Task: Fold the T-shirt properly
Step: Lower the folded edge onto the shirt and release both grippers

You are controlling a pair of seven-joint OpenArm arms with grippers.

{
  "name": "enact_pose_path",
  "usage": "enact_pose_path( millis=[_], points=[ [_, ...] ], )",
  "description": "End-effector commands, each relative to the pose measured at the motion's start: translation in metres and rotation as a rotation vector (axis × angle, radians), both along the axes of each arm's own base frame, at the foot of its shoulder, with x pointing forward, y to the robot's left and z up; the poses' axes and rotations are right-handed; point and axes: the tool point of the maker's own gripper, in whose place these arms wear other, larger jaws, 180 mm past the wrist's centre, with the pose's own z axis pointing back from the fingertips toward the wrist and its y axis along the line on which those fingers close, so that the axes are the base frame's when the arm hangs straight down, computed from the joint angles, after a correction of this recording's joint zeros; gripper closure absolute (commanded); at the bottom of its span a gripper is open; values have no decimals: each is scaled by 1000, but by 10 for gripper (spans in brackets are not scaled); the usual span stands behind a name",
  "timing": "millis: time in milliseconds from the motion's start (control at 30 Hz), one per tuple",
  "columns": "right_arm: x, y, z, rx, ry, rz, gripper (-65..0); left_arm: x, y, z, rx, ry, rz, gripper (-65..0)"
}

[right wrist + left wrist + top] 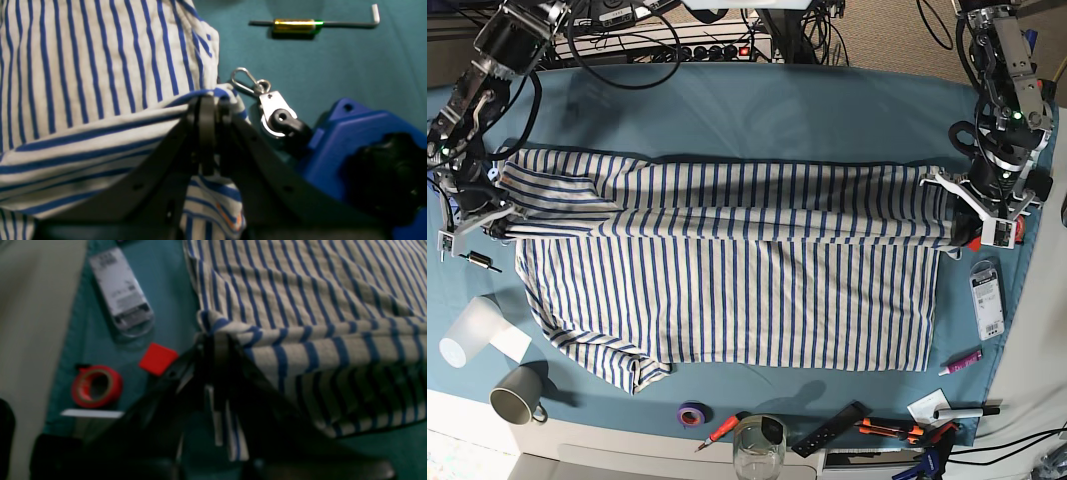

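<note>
The left claw (972, 215), at the right edge of the base view, is clenched on the folded edge of the T-shirt (727, 290); its wrist view shows striped cloth pinched between the closed tips and a strip hanging below them. The right claw (489, 215), at the left edge of that view, is likewise clamped on the shirt's edge near the sleeve, with fabric bunched around its tips in its own wrist view.

The T-shirt lies spread on the teal-covered worktop (757, 110), its long axis running left to right across the frame, the hem end toward the left claw and the sleeve end toward the right. Between the two claws a folded ridge of cloth runs straight across; the upper band seems doubled, and the broad flat panel lies toward the bottom of the frame.

That is the relation that matters: each arm holds one end of the same fold line, so the ridge probably has to travel toward the lower edge, both ends level. Both arms reach in from the top corners, wrists angled down and inward.
</note>
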Motion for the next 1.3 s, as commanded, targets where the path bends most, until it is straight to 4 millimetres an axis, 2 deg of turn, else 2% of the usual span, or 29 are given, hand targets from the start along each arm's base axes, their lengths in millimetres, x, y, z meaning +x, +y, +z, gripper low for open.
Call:
enact_pose_path(
  millis=[0,133,300,600,633,700,733,1100,1200,1267],
  points=[
    [12,-7,18,-23,-55,-5,0,8,6,11,5,-44,11,0],
    [21,-2,10,-33,-21,15,0,19,10,1,-18,-25,19,0],
    [31,5,9,-55,-11,43,0,33,12,-4,-48,-22,20,0],
    [33,3,12,-65,-15,34,0,40,3,5,-65,-80,-14,0],
    [33,3,12,-65,-14,33,0,40,-1,6,-62,-89,-46,-4],
    [34,3,12,-66,-15,33,0,39,-11,10,-60,-114,-108,-105],
    [34,3,12,-65,-15,34,0,39,-15,12,-65,-124,-121,-131],
    [34,1,14,-90,-18,39,-4,41,-10,10,-82,-123,-65,-130],
    [35,4,14,-102,-18,69,-131,41,-10,10,-82,-123,-66,-140],
    [36,6,14,-102,-18,84,-192,41,-10,10,-82,-122,-66,-170]
  ],
)
